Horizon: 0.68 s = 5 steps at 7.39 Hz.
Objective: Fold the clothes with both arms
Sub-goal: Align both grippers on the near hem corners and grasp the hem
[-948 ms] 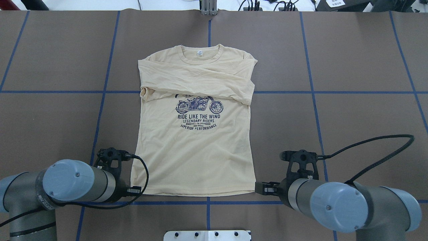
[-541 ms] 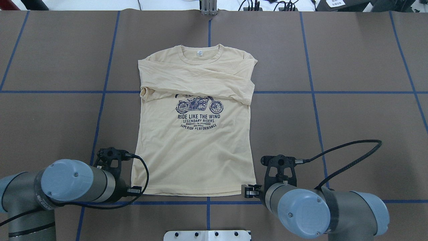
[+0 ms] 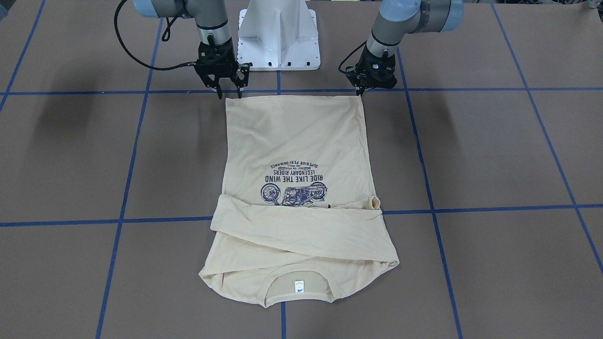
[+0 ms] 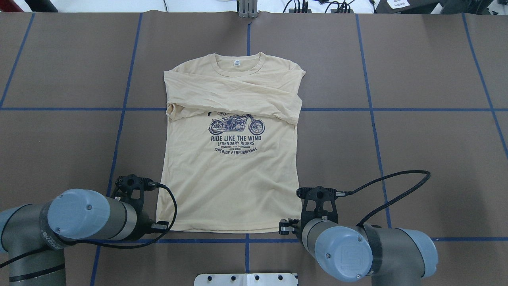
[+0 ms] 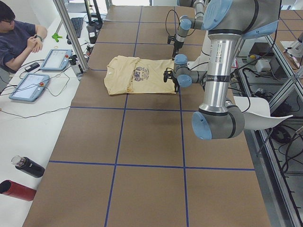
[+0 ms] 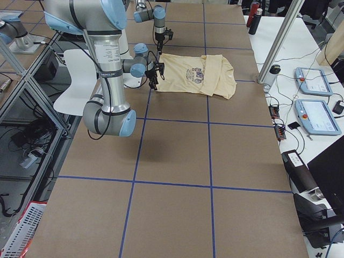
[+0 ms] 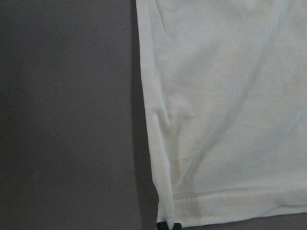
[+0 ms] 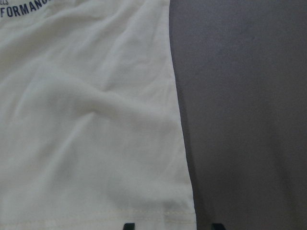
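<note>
The cream-yellow T-shirt (image 4: 230,178) lies flat, print up, with both sleeves folded across the chest (image 3: 301,230). Its hem is toward the robot and its collar is away. My left gripper (image 3: 362,92) points down at the hem's left corner. Its fingers are together on that corner, which shows in the left wrist view (image 7: 167,225). My right gripper (image 3: 230,92) is open just at the hem's right corner. In the right wrist view (image 8: 172,225) its two fingertips straddle the shirt's side edge (image 8: 184,143).
The white pedestal base (image 3: 280,37) stands just behind the hem between the arms. Blue tape lines (image 4: 371,109) cross the brown table cover. An operator (image 5: 19,40), tablets (image 5: 28,87) and bottles (image 5: 28,166) are along the far side table.
My right arm has moved left along the table until its gripper is at the hem's right corner. The left arm and the shirt have not moved.
</note>
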{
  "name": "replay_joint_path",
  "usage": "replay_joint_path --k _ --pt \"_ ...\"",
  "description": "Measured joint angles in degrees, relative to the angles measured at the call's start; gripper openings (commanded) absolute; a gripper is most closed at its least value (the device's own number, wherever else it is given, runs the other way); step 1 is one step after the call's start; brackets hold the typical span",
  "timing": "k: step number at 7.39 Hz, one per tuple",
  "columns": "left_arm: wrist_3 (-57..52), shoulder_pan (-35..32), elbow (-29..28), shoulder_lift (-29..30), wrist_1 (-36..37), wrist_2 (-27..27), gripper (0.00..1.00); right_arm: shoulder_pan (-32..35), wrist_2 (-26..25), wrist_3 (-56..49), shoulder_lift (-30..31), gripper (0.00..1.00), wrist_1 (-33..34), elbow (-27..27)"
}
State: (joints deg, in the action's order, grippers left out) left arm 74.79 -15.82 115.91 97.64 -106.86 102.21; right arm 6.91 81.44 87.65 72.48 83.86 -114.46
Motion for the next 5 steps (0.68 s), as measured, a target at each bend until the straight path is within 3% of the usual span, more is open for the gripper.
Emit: replay_joint_path --k 5 --pt "0.0 0.0 0.1 0.1 0.0 0.0 0.0 0.6 -1.1 -0.9 0.1 0.47 -0.4 1.4"
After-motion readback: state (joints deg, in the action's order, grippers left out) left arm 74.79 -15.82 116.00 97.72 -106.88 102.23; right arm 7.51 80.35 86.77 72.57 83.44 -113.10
